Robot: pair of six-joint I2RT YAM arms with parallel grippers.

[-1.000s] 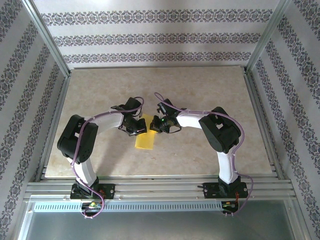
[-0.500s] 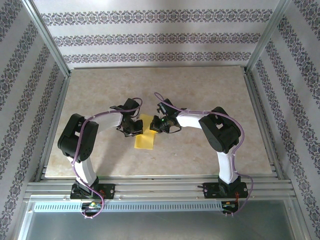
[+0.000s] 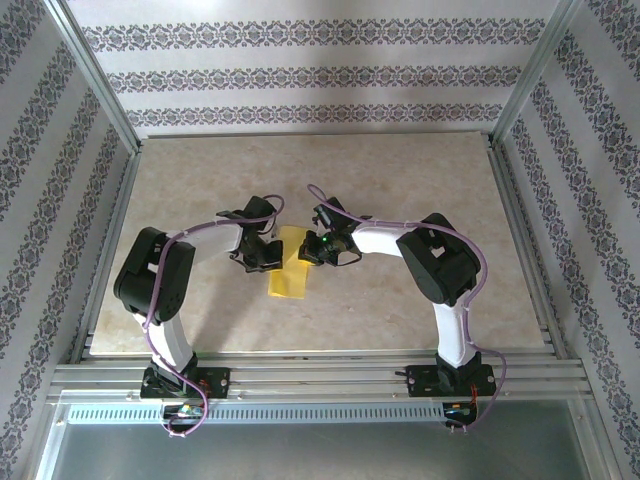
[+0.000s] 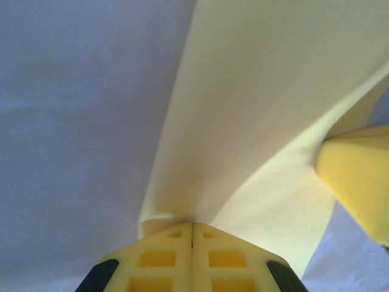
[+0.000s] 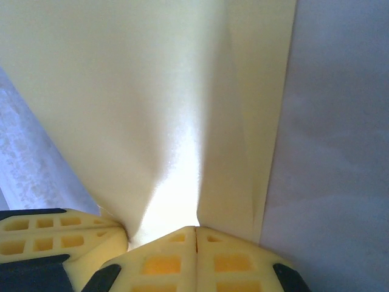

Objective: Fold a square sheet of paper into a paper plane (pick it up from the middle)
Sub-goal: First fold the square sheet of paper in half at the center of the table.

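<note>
The square sheet of paper (image 3: 288,282), plain yellow and folded into a narrow strip, lies mid-table with its middle between the two grippers. My left gripper (image 3: 272,257) holds the paper from the left and my right gripper (image 3: 305,252) from the right. In the left wrist view the jaws (image 4: 192,224) are pressed together on a pinched edge of the paper (image 4: 255,109), which curves up and away; a right fingertip (image 4: 355,176) shows beside it. In the right wrist view the jaws (image 5: 196,229) are shut on a creased part of the paper (image 5: 152,91), with the left fingers (image 5: 48,237) close by.
The beige marble-patterned tabletop (image 3: 400,180) is ringed by a metal frame (image 3: 520,240) and patterned walls. Both arms bend inward from their bases at the near edge, with their wrists almost touching over the paper.
The left gripper has closed the last bit onto the paper and shifted slightly left, drawing the sheet with it. The right arm has stayed put.
</note>
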